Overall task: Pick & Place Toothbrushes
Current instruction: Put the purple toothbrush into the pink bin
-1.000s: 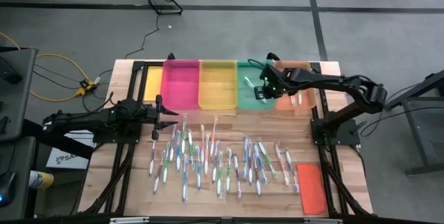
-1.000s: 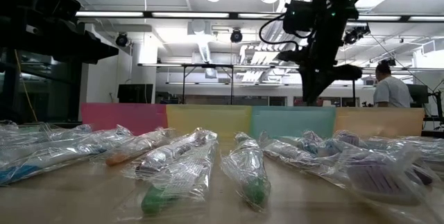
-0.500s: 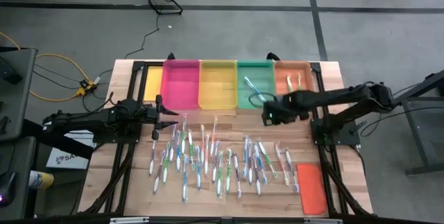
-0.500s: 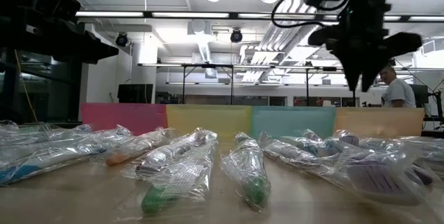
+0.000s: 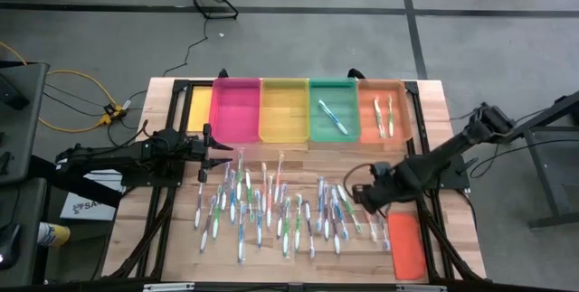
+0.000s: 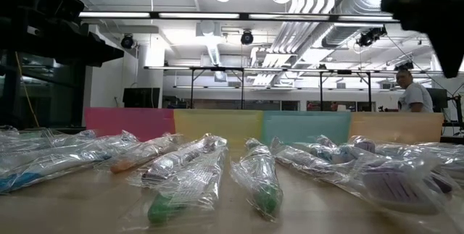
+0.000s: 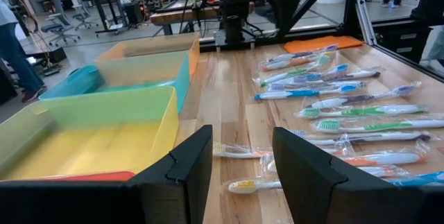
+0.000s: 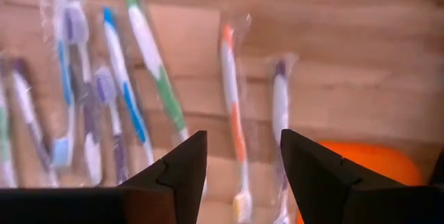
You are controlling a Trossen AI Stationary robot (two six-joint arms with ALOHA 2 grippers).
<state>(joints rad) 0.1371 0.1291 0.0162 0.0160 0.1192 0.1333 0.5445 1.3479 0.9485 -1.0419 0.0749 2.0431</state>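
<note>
Several wrapped toothbrushes (image 5: 271, 206) lie flat in a loose row on the wooden table's near half. My right gripper (image 5: 355, 195) hangs open over the row's right end, pointing down. Below its fingers (image 8: 243, 175) lie an orange toothbrush (image 8: 232, 113) and a purple one (image 8: 279, 109); it touches neither. A blue toothbrush (image 5: 332, 117) lies in the green tray (image 5: 318, 129). Two more toothbrushes (image 5: 384, 114) lie in the orange tray (image 5: 366, 129). My left gripper (image 5: 226, 154) waits open at the table's left, level, with nothing between its fingers (image 7: 243, 161).
Pink (image 5: 235, 111), yellow (image 5: 285, 111), green and orange trays stand side by side along the far edge. A flat orange lid (image 5: 405, 242) lies at the near right, beside the right gripper. In the low view a person (image 6: 409, 93) stands in the room behind.
My right gripper has swung from above the green tray toward the table's near edge, and now stands over the right end of the toothbrush row. It has rolled about its own axis on the way. The blue toothbrush stays lying in the green tray.
</note>
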